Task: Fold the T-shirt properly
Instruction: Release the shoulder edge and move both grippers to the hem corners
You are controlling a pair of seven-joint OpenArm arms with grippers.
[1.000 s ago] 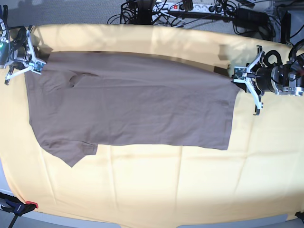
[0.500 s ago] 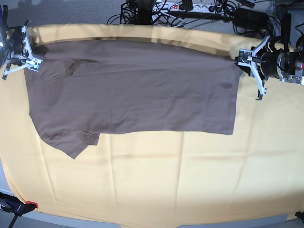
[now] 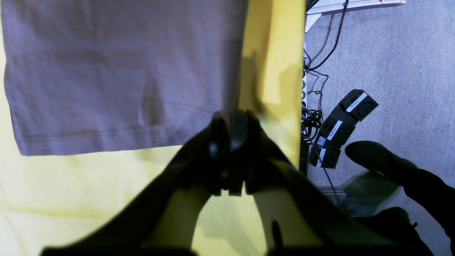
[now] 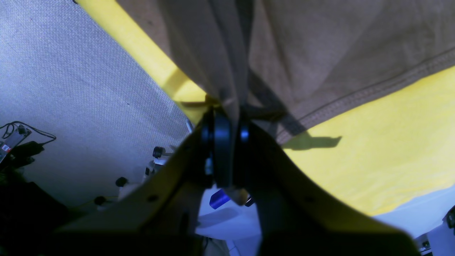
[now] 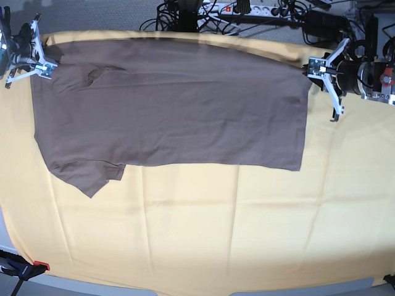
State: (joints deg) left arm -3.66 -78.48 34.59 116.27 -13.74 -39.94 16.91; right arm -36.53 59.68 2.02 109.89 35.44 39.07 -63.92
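Shirt [image 5: 173,105] lay stretched across the far half of a yellow cloth [image 5: 203,234], its top edge running close along the cloth's back border, one sleeve sagging toward the near left corner in the base view. The right gripper [image 5: 44,66], at that view's left, had its jaws pressed together on a bunched corner of the fabric near the neck; its wrist camera showed folds of the shirt [image 4: 320,53] drawn down between the pads, a stitched hem trailing off over the cloth [image 4: 373,156]. The left gripper [image 5: 313,69], at the view's right, pinched the opposite top corner by the hem; from its own camera the closed jaws met the shirt [image 3: 117,71] at its edge, yellow cloth [image 3: 273,64] beside it. Beyond the table's back edge sat a tangle of black cables [image 5: 185,15] and a power strip [image 5: 247,8] on grey carpet, with black adapters [image 3: 341,128] on the floor just off the cloth's side. A clamp [image 5: 21,269] with an orange tip gripped the near left corner.
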